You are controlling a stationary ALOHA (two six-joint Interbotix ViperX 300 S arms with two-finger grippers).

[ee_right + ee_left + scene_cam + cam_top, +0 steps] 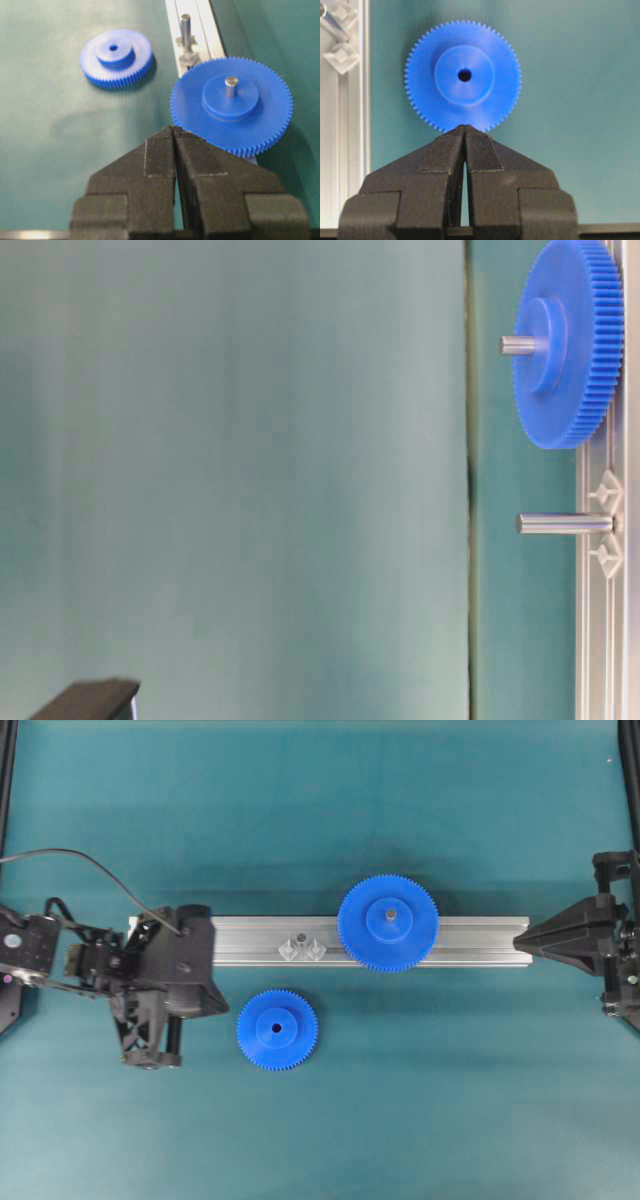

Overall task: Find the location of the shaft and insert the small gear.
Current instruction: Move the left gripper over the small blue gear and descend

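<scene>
A small blue plastic toothed gear (pixel 277 1029) lies flat on the teal mat (pixel 400 1120), just beside the aluminium rail (pixel 470 942), where a short metal shaft (pixel 298 937) stands upright left of a larger blue gear (pixel 388 922).

Matt blue plastic small gear (pixel 277 1029) and large gear (pixel 387 922); brushed, shiny metal rail (pixel 470 942); polished metal shaft (pixel 565 524); smooth matt teal bench (pixel 450 1100).

The left gripper (pixel 465 127) is shut, its two black fingers pressed tip to tip with nothing between them. Seen from overhead, its arm reaches in from the left edge. The right gripper (pixel 173 129) is likewise shut and empty, its arm at the right edge, pointing inward
</scene>
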